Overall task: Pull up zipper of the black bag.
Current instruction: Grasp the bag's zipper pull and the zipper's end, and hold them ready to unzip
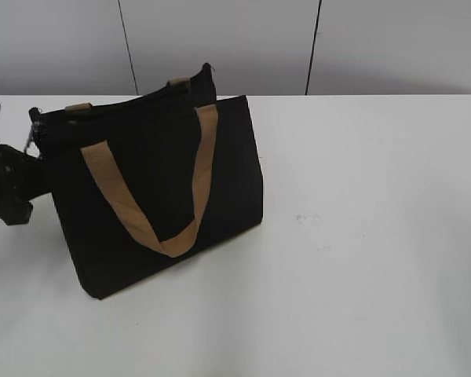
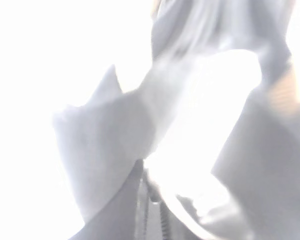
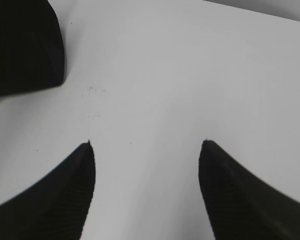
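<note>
exterior view: the boxy black fabric bag with 2 tan webbing handles sits on the white counter. the left end effector meets its upper left corner, grip unreadable. the right end effector hangs spread wide over bare counter.

The black bag was a plain, unpatterned black, and the loop handle across its front was tan; two short tan tabs showed along its top edge. The table was plain white, marked only by a few faint grey specks. The wall behind was pale grey, crossed by thin dark vertical lines. The left gripper was black. The right gripper had black fingers with a fine ribbed texture. The left wrist view was washed out to white and pale grey-blue.
</note>
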